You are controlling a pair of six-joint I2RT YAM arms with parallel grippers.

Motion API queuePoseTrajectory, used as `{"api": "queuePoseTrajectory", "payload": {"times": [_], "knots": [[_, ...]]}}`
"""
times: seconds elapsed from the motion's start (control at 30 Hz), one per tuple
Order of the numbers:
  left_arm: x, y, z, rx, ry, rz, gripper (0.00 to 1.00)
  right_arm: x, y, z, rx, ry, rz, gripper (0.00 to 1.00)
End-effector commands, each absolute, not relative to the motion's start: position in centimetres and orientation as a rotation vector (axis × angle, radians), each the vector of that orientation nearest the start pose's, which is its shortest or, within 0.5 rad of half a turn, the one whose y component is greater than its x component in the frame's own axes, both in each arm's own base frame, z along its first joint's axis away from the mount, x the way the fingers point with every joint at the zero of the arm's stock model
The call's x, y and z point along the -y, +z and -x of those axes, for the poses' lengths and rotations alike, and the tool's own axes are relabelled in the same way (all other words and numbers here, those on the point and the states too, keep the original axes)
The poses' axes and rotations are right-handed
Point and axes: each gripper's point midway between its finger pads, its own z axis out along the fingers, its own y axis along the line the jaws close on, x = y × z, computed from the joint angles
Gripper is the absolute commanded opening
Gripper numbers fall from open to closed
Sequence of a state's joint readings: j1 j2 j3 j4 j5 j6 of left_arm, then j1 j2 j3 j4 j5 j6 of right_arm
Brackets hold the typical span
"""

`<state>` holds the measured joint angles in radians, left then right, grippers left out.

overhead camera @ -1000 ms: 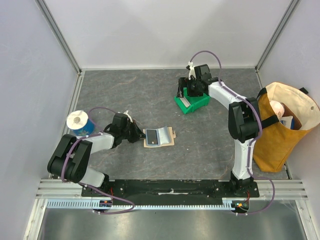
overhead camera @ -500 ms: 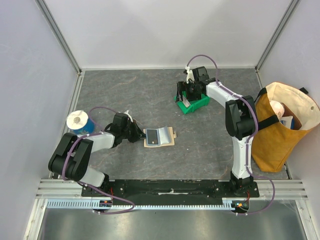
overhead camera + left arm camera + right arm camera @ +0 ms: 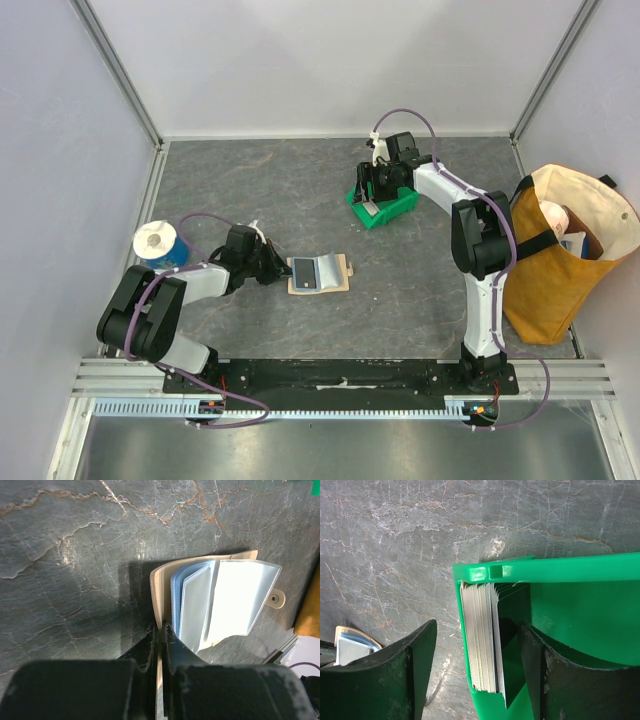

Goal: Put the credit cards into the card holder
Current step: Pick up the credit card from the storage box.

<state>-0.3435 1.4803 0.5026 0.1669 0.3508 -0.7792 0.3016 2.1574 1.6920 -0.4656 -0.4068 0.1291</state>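
Observation:
The tan card holder [image 3: 320, 273] lies open on the table, its clear sleeves [image 3: 235, 600] fanned up. My left gripper [image 3: 161, 630] is shut on the edge of its tan cover [image 3: 159, 587]. A stack of whitish credit cards [image 3: 480, 640] stands on edge against the left wall of the green bin [image 3: 580, 610], with a dark card [image 3: 507, 655] on the stack's right side. My right gripper [image 3: 477, 665] is open and straddles the stack. Its left finger [image 3: 415, 660] is outside the bin wall and its right finger [image 3: 537, 665] is inside the bin, touching nothing.
A blue and white tape roll [image 3: 158, 243] stands left of the left arm. A yellow cloth bag [image 3: 560, 255] with items inside leans at the right wall. The green bin [image 3: 392, 208] sits toward the back, right of centre.
My right gripper has shifted slightly left and lower over the bin, and its jaws have narrowed around the card stack. The left gripper and card holder have not moved.

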Motion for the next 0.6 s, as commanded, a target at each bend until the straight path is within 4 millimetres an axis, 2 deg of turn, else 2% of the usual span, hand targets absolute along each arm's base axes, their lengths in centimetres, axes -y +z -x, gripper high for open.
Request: {"api": "queuePoseTrajectory", "payload": {"times": [0.0, 0.2, 0.33, 0.57], "knots": [[19.52, 2.91, -27.98, -2.466, -0.94, 0.295, 0.02, -23.26, 9.74, -48.0, -2.42, 0.724, 0.419, 0.72], [19.59, 2.88, -27.96, -2.469, -0.942, 0.293, 0.02, -23.12, 10.14, -48.09, -2.411, 0.717, 0.417, 0.67], [19.5, 2.83, -28.01, -2.469, -0.94, 0.297, 0.02, -23.05, 10.2, -48.09, -2.412, 0.717, 0.413, 0.58], [19.57, 2.89, -27.97, -2.469, -0.943, 0.294, 0.02, -23.0, 10.4, -48.09, -2.409, 0.713, 0.412, 0.51]]}}
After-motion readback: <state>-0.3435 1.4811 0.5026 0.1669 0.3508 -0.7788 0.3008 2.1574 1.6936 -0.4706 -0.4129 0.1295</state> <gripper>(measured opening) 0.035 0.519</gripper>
